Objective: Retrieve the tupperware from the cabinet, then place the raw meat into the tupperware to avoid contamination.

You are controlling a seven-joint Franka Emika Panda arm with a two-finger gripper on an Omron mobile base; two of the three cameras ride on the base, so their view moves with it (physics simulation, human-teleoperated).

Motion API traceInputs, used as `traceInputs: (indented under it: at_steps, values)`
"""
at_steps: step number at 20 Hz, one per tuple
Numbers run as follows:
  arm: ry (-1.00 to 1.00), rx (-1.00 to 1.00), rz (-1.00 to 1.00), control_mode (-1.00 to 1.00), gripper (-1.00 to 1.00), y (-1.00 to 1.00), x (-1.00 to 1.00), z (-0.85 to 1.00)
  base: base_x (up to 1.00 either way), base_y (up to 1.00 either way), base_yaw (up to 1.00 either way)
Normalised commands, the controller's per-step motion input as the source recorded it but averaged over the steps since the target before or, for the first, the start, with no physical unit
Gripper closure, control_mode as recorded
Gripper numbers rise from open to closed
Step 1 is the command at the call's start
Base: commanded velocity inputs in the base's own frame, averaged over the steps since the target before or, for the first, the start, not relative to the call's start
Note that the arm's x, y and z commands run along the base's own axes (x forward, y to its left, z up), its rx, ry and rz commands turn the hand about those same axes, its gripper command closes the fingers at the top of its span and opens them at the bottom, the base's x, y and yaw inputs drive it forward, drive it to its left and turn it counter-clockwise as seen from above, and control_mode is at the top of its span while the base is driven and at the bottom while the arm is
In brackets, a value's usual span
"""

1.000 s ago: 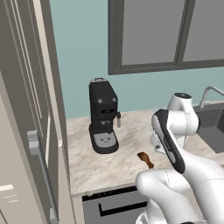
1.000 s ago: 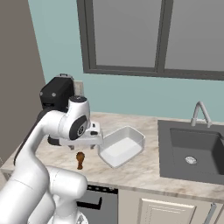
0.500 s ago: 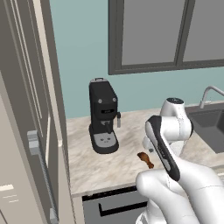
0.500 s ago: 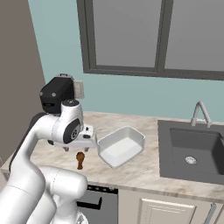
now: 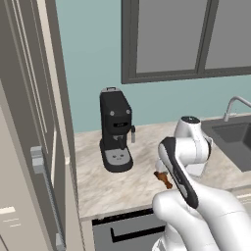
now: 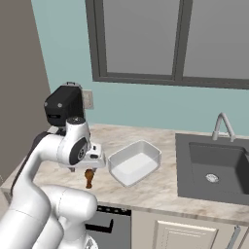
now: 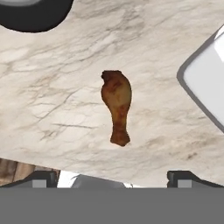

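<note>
So the meat (image 7: 117, 105) is a little drumstick-shaped lump lying flat on the marble desk (image 7: 57, 100), close to the front edge, with the tub (image 6: 134, 162) sitting just beside it and the coffee machine (image 5: 115, 130) further back toward the wall. The tub is already out on the desk, open side up, nothing in it yet.

The pincer (image 7: 112, 175) hangs right above the meat with its jaws spread wide, nothing between them.

My guess on handling: it's tiny and light, so weight is a non-issue, but raw meat is soft and probably a bit slick, and the shape tapers. I'd go for the fat rounded end or just below it, closing across the width, not along the length. The thin shank end looks like it could squirt out or pivot when squeezed. Since it lies flat on the stone, the fingertips have to come almost down to the desk surface to get around it, so a gentle descent matters. In the hand view the long axis runs roughly between the two fingertips' line, which looks workable for a crosswise pinch.
</note>
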Motion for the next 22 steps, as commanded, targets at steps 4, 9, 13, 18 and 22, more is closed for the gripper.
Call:
traceInputs:
  at_steps: [4, 9, 13, 18, 22]
  values:
    - [0.0, 0.0, 0.0, -1.0, -1.0, 0.01, 0.17, -0.2, 0.0, 0.0, 0.0]
    - [-0.01, 0.0, 0.0, -1.0, -1.0, 0.01, 0.25, -0.21, 0.0, 0.0, 0.0]
    - [0.0, 0.0, 0.0, -1.0, -1.0, 0.02, 0.19, -0.24, 0.0, 0.0, 0.0]
    - [0.0, 0.0, 0.0, -1.0, -1.0, 0.0, 0.14, -0.24, 0.0, 0.0, 0.0]
    - [0.0, 0.0, 0.0, -1.0, -1.0, 0.0, 0.08, -0.25, 0.0, 0.0, 0.0]
